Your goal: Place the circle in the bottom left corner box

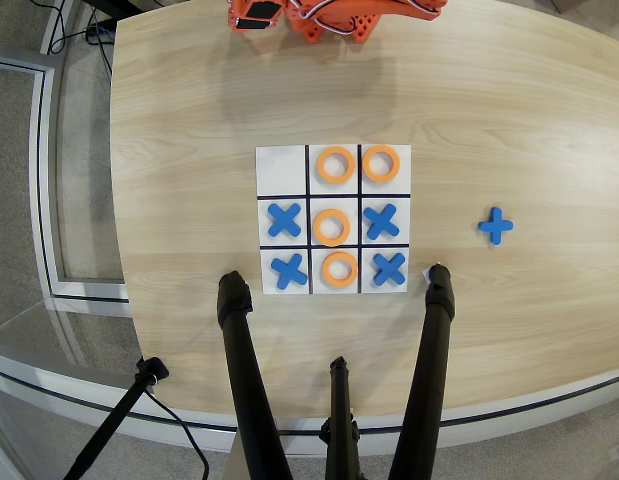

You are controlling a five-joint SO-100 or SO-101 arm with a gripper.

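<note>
Board (284,160) holds four orange rings (331,227), four blue crosses (284,220).

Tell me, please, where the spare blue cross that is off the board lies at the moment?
In the overhead view, the spare blue cross lies alone on the wooden table, right of the board, about level with its middle row.

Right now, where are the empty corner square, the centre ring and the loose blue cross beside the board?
Empty corner square (281,168): overhead view, bare white middle.
Centre ring (318,227): overhead view, left side of its orange band.
Loose blue cross (496,226): overhead view, where its arms meet.
</note>
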